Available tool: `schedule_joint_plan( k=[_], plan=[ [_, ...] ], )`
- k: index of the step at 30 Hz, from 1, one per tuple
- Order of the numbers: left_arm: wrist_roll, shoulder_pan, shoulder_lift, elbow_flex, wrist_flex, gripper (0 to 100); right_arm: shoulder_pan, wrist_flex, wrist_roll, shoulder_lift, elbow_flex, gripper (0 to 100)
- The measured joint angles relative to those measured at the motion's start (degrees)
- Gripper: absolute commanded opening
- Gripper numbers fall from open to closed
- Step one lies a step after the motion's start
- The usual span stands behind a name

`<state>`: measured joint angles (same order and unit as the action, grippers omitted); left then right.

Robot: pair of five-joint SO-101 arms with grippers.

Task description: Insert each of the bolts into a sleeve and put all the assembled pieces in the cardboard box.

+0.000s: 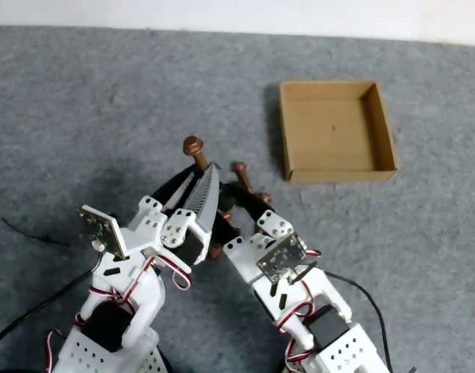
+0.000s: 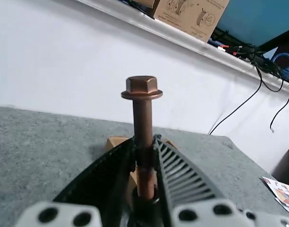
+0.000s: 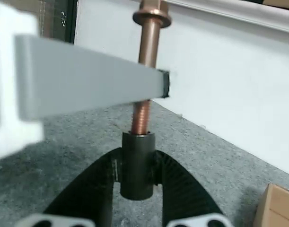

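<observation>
The left gripper (image 2: 144, 142) is clamped on a copper bolt (image 2: 142, 113). The two fingers press the lower shaft from either side, and the hexagonal flanged head stands clear above them. Something dark sits under the shaft, deep between the fingers.

The right gripper (image 3: 137, 158) is closed on a black sleeve (image 3: 137, 165), gripping its sides. The same bolt (image 3: 149, 45) stands upright in that sleeve, with its threaded end inside and most of the shaft and the head sticking out above. A pale grey bar (image 3: 87, 85), blurred and close to the camera, crosses in front of this shaft.

In the high view the two arms lean in toward each other over the grey desk (image 1: 82, 116), with the left gripper (image 1: 206, 177) and right gripper (image 1: 235, 194) just beside one another. The bolt is held above the surface. The cardboard box (image 1: 338, 176) sits open on the desk near the right gripper, apart from it, and one of its corners (image 3: 276, 208) shows in the right wrist view.
</observation>
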<state>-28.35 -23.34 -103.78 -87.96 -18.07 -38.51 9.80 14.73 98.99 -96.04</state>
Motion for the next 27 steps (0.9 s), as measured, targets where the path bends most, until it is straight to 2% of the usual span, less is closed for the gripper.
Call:
schedule_joint_plan(
  k=[11, 22, 24, 27],
  plan=[
    [-0.1, -3.4, -0.6, -2.0, -4.9, 1, 0.3, 0.0, 0.0, 0.0, 0.0, 0.4],
    [-0.1, -3.7, -0.7, -3.1, -5.0, 1, 0.3, 0.1, 0.0, -0.1, 0.0, 0.4],
    [-0.1, -3.7, -0.7, -3.1, -5.0, 5, 0.3, 0.1, 0.0, -0.1, 0.0, 0.5],
    [-0.1, -3.7, -0.7, -3.1, -5.2, 17, 0.3, 0.1, 0.0, -0.1, 0.0, 0.5]
  ],
)
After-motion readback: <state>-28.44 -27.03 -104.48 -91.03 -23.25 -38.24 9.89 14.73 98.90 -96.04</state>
